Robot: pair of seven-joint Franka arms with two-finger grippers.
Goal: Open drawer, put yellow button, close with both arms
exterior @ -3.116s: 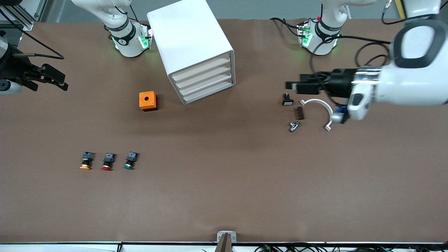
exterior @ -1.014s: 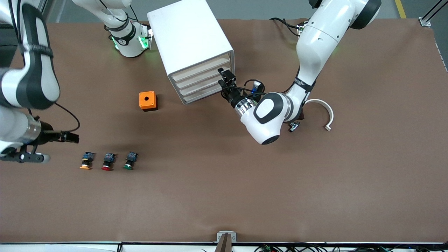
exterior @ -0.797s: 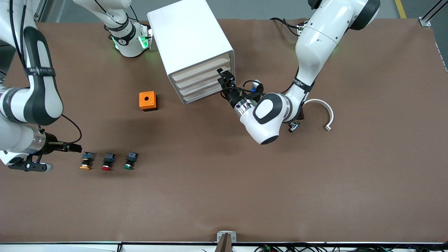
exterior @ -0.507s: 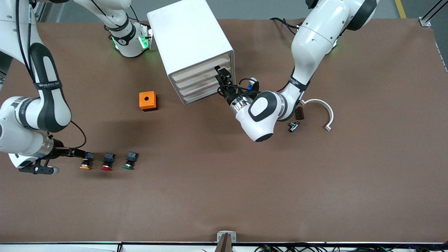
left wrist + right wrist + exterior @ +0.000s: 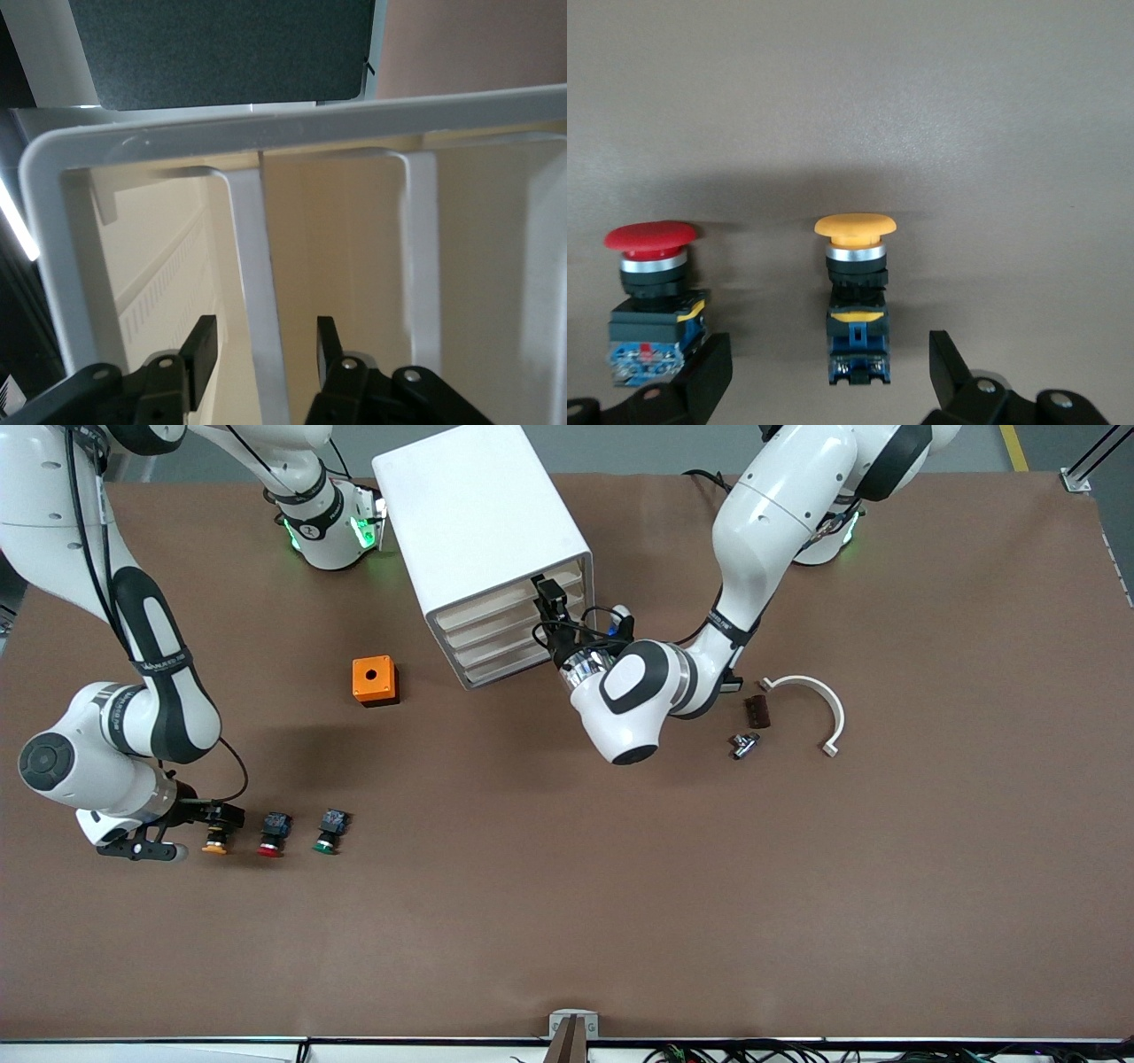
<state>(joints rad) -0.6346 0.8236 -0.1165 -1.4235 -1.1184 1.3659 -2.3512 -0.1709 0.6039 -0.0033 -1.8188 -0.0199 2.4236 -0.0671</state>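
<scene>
Both arms are lined up at once here. The right pincer (image 5: 824, 376) is down at the table (image 5: 620, 886), spread wide, with the yellow button (image 5: 855, 297) sitting between its fingers, nothing touching yet. That button lies at the right arm's end of the table, first in a row with the red button (image 5: 273, 836) and green button (image 5: 329, 833) beside it.

My guess is it's light, rigid plastic. The domed cap looks slick and wider than the rest, so I'd pinch the squarish black body under it, with the red one just beside the finger.

The left pincer (image 5: 261, 354) is at the cabinet (image 5: 483, 540), open and straddling the lip of a drawer (image 5: 509, 622), not clamped yet. The drawer looks thin and light, so it should slide easily; the cabinet might shift.
</scene>
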